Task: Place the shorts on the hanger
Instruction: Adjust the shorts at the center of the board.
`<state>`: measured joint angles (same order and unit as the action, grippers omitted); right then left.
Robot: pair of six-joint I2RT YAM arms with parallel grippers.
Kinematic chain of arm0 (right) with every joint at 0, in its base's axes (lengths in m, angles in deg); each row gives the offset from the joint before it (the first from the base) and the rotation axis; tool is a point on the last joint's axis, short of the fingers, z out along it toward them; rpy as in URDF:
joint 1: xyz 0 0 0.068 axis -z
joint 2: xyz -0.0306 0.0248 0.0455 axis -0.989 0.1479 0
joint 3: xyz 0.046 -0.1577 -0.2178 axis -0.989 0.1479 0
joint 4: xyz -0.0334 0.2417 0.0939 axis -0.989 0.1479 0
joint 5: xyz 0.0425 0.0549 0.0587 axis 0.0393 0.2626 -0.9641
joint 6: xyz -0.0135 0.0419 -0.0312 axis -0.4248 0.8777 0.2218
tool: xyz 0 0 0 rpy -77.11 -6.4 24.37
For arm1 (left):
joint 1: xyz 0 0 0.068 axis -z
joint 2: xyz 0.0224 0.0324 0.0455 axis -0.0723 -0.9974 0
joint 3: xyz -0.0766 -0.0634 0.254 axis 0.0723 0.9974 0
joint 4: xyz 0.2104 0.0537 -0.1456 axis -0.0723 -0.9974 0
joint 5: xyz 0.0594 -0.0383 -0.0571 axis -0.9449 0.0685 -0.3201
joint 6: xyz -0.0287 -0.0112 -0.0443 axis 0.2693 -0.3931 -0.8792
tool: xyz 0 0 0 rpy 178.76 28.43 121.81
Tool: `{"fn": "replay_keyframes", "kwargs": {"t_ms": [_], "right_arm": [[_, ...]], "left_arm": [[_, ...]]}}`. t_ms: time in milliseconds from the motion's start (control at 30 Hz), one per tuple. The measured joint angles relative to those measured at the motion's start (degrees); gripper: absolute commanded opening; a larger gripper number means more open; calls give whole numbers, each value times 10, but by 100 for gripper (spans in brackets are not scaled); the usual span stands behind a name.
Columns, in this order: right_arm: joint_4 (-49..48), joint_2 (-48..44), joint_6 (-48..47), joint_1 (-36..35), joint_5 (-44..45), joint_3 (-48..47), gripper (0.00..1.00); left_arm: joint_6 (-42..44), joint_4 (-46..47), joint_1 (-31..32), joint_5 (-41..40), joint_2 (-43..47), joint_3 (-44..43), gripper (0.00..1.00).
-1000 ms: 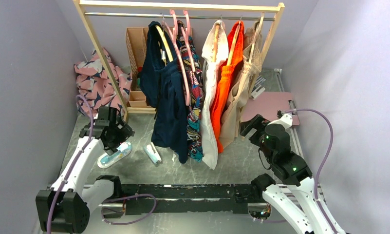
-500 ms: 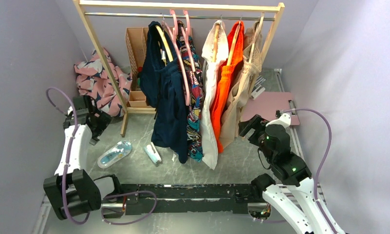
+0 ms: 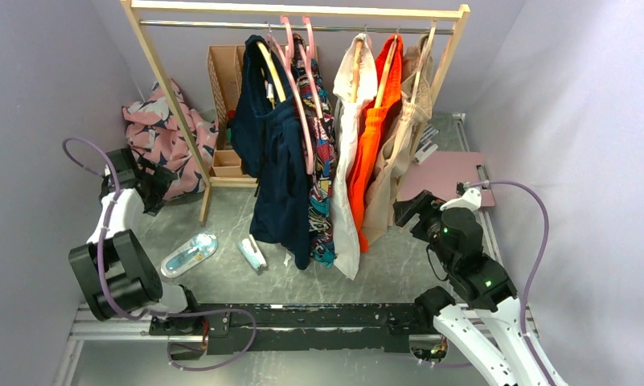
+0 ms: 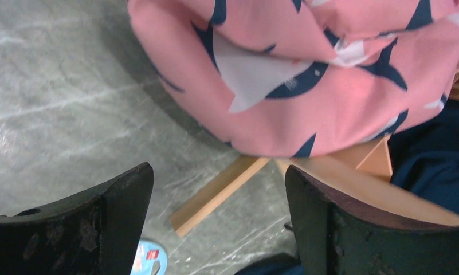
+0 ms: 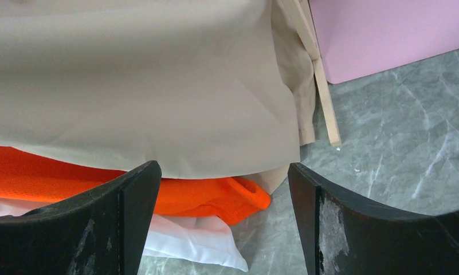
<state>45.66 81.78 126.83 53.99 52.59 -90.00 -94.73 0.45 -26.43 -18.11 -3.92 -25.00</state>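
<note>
The grey stone-look table point(image 3: 383, 273) fills the floor between the purple walls. On it stands a tall pale wooden clothes rack point(image 3: 302, 10) with a metal rail. Many clothes hang from the rail: a dark blue top point(image 3: 274, 185), a top with many colours point(image 3: 322, 161), a white one point(image 3: 346, 185), a bright orange one point(image 3: 367, 153) and a tan one point(image 3: 391, 169).

The loose pink shorts with dark blue and white wave shapes point(image 3: 159, 137) lie in a soft heap on the table at the back left. They rest against the slanted leg of the rack. They are not on any hanger.

The left gripper point(image 3: 159, 189) points at the bottom edge of the heap, very near it. In its own camera the left gripper point(image 4: 218, 183) has its two black fingers wide apart with nothing between them. The shorts point(image 4: 307, 74) are just ahead, not touching the fingers, and drape over the wooden foot of the rack.

The right gripper point(image 3: 407, 211) is by the tan top, on the right. Its fingers are wide apart too, and it holds nothing point(image 5: 224, 177).

A flat pink board point(image 3: 443, 175) lies at the back right. A brown box with little holes point(image 3: 222, 80) stands behind the rack.

The big pale-pink plastic hanger point(image 3: 289, 36) hangs on the rail, among the clothes, well apart from the shorts.

A small see-through blue packet point(image 3: 190, 253) and a small white and blue thing point(image 3: 254, 253) lie on the table in front.
</note>
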Motion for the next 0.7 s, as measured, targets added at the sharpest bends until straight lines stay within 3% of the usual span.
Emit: {"fn": "replay_keyframes", "kwargs": {"t_ms": [133, 267, 367, 567, 700], "right_arm": [[-4, -6, -2, 0, -2, 0, 85], [-4, -6, -2, 0, -2, 0, 85], [-4, -5, -2, 0, -2, 0, 85], [-4, -9, -2, 0, 2, 0, 85], [-4, -17, -1, 0, 7, 1, 85]], "left_arm": [[-10, 39, -12, 15, -58, -20, 83], [-17, 52, -12, 26, -108, -34, 70], [-18, 53, -12, 30, -142, -55, 57], [-14, 61, -12, 36, -181, -85, 8], [-8, 61, -12, 40, -182, -85, 7]]}}
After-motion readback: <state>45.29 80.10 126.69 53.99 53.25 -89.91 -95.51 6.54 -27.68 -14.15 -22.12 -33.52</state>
